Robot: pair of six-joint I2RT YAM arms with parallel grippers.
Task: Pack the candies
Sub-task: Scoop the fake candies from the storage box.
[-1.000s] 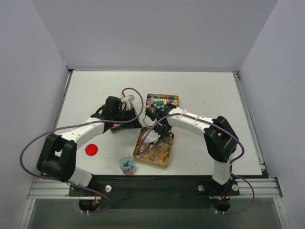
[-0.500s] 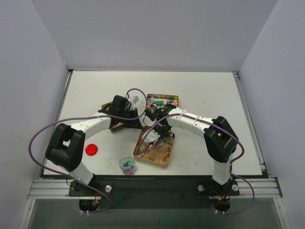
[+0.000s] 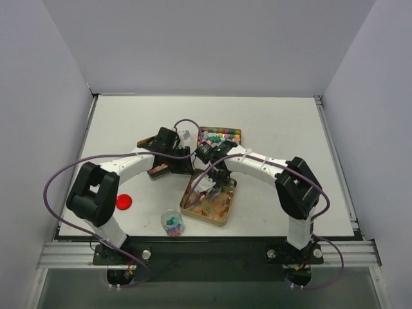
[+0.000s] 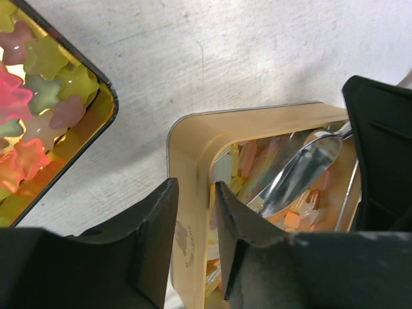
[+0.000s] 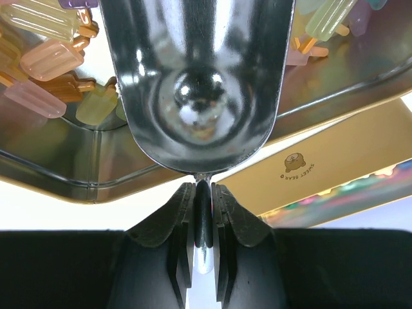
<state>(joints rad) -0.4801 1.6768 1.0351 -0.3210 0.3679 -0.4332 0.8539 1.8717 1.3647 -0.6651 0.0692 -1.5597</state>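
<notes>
Clamping scoop [image 5: 196, 84], right tool [image 5: 203, 196]; left tool [image 4: 194, 190] astride tin [image 4: 193, 129] rim, grip unclear; red lid [image 3: 123, 201] aside.

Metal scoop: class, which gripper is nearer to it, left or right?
Right. The right gripper is clamped on the handle of the metal scoop; the left gripper straddles the rim of the tin, apart from the scoop.

A robot lab: plain white walls [image 3: 206, 45] around a white desk [image 3: 277, 122], left arm [image 3: 122, 168] and right arm [image 3: 264, 165] bolted to a metal rail [image 3: 71, 257].
</notes>
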